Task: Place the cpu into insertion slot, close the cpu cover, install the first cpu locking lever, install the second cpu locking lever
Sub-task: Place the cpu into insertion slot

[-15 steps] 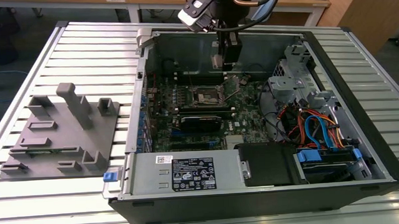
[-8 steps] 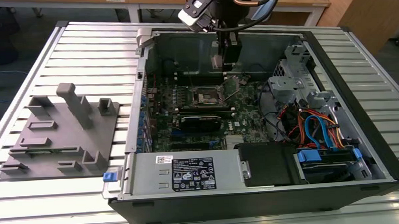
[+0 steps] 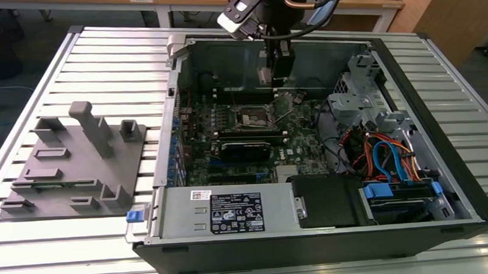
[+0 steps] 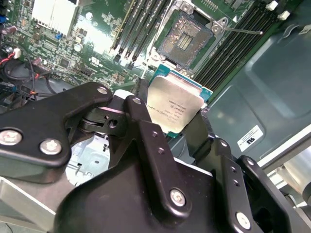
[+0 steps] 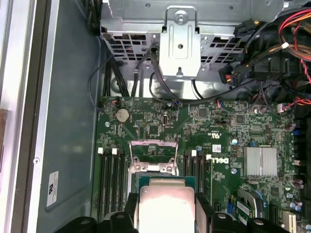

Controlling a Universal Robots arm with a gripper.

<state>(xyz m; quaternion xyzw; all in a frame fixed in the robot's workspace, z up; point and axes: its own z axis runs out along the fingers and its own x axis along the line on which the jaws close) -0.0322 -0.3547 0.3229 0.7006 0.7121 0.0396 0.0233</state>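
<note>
The chip (image 4: 177,104) is clamped in your tool (image 4: 171,116), near the bare socket (image 4: 185,39) but not in it. If it goes in crooked, it could jam or scratch the socket.

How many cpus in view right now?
1. The cpu is clamped in the gripper, clear of the insertion slot, whose centre is bare.
</note>
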